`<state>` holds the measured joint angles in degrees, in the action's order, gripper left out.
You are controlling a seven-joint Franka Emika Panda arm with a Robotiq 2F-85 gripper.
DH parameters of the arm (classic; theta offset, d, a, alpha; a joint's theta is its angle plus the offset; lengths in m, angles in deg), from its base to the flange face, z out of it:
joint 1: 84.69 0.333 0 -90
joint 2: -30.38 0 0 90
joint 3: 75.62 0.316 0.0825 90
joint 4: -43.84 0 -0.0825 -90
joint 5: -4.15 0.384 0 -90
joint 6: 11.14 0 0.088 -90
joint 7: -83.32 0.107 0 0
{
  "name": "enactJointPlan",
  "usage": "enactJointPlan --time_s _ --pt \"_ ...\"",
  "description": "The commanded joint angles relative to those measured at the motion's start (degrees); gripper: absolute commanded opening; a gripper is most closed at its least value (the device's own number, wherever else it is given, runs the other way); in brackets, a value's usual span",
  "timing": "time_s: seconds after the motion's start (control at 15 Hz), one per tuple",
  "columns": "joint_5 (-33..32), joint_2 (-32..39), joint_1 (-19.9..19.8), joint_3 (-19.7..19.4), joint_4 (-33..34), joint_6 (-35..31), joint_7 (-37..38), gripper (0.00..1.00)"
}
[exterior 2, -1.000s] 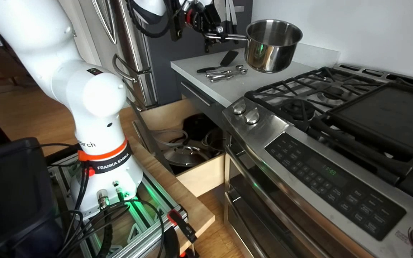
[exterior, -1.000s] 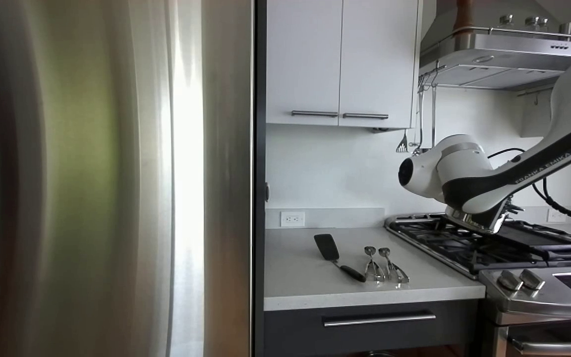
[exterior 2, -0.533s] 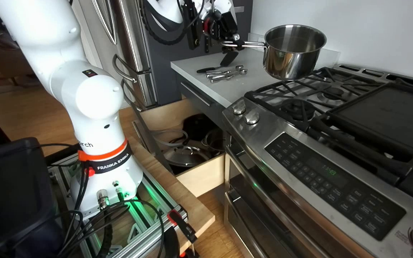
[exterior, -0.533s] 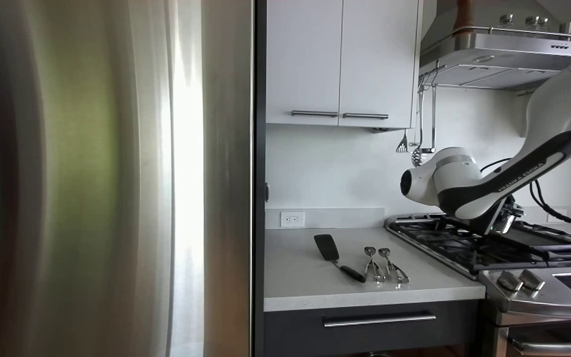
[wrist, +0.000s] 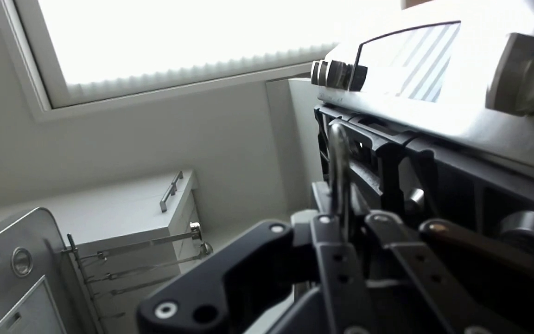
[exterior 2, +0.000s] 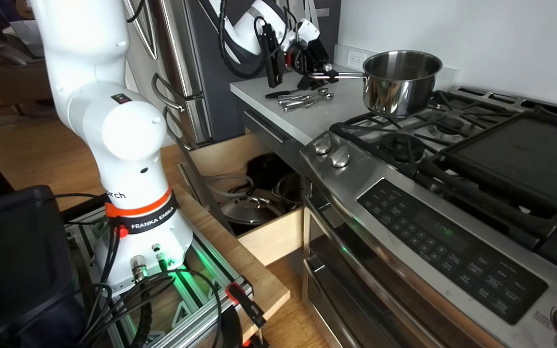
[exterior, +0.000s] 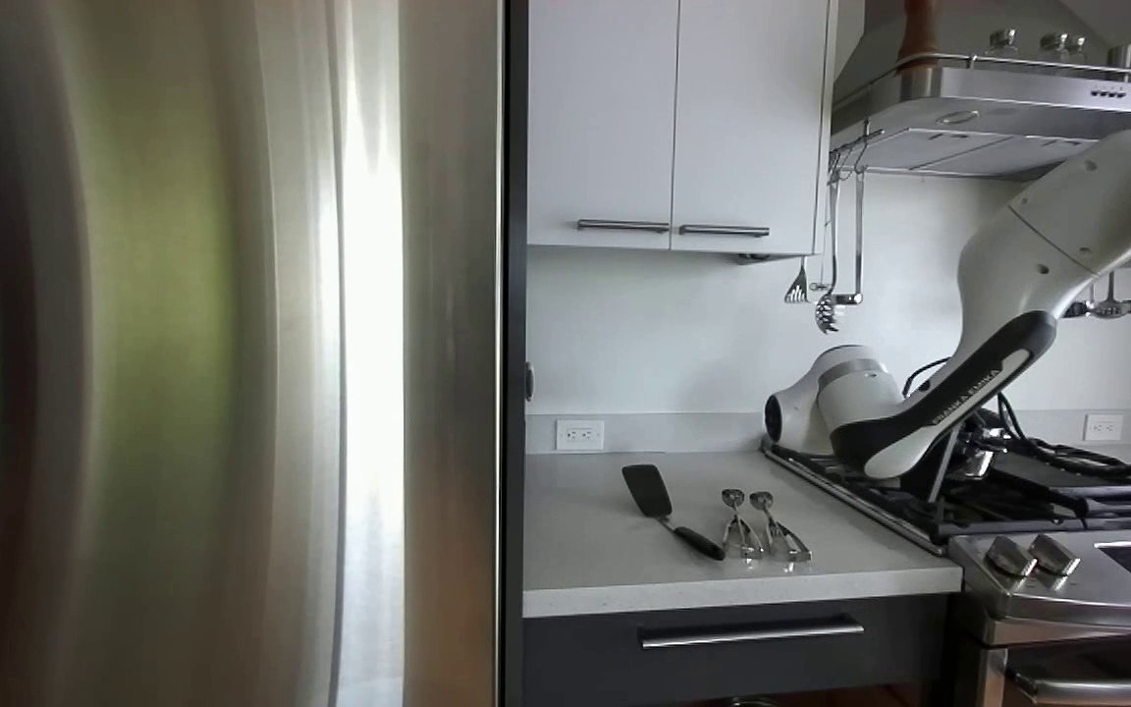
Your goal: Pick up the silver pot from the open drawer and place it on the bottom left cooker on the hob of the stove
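Silver pot [exterior 2: 399, 94], contact with hob [exterior 2: 424, 127] unclear

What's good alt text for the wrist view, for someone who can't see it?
The gripper is closed on the silver pot's looped handle, with the stove's black grates and knobs at right. The picture appears sideways, with a bright window at top and a range hood at lower left.

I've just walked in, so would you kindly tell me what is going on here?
A white Franka robot arm has its black gripper shut on the metal handle of a silver pot. It holds the pot upright, apparently above the left part of the gas hob with black cast-iron grates; whether it touches them is hard to tell. The light-wood drawer below stands open. The front-left burner is probably the pot's destination.
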<state>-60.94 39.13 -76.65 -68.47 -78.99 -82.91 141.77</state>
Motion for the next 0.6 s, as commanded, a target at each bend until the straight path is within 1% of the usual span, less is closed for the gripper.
enactJointPlan --time_s 0.0,0.53 --pt "-1.4 4.1 -0.2 -0.9 2.9 4.1 1.3 0.02" --pt "-3.3 9.8 -0.7 -3.0 6.4 4.1 0.5 0.02"
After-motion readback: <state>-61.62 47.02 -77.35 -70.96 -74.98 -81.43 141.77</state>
